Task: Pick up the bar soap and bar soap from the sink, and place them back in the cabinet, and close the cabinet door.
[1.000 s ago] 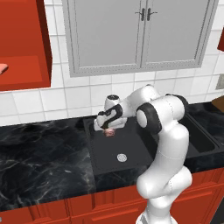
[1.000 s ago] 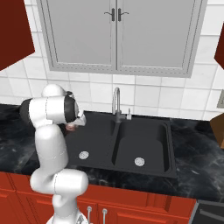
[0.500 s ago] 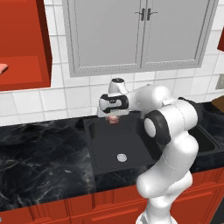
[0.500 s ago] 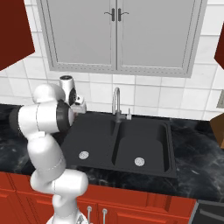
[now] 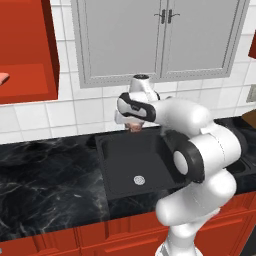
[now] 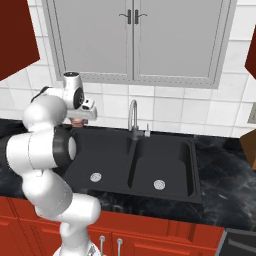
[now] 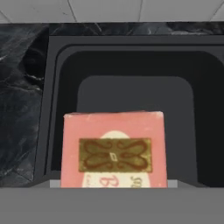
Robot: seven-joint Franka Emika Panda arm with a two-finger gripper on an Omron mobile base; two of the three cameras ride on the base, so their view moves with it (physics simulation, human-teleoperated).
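Soap [image 7: 113, 148] first — a pink block with a gold-brown ornate label, large and square-on in the hand view, with the dark sink [image 7: 131, 65] basin far beneath it. Seen in the left base view as a small pinkish bit [image 5: 135, 128] under the gripper [image 5: 134, 125], lifted clear of the basin, level with the tiled backsplash [image 5: 75, 110] just above the sink's rear rim. Carried high like this probably to clear the rim and the faucet [image 6: 133, 116] before any swing toward the red cabinet [image 5: 25, 65] up at the left, standing open with its interior showing. Held broad face toward the hand camera, so presumably pinched across its narrower sides — a stable hold for a flat block, though smooth and perhaps slippery.

Gripper [image 6: 80, 119] closed onto the bar; fingertips themselves hidden behind the soap and the wrist, so the exact gap not readable, only that the bar hangs with the hand and rests on nothing. At the cabinet's left edge, a pale salmon shape [image 5: 3, 78], possibly the other bar, too cropped to be sure. Basin floor around the left drain [image 6: 95, 177] bare. Carrying to the shelf judged as the step in hand; closing of the door not yet done.
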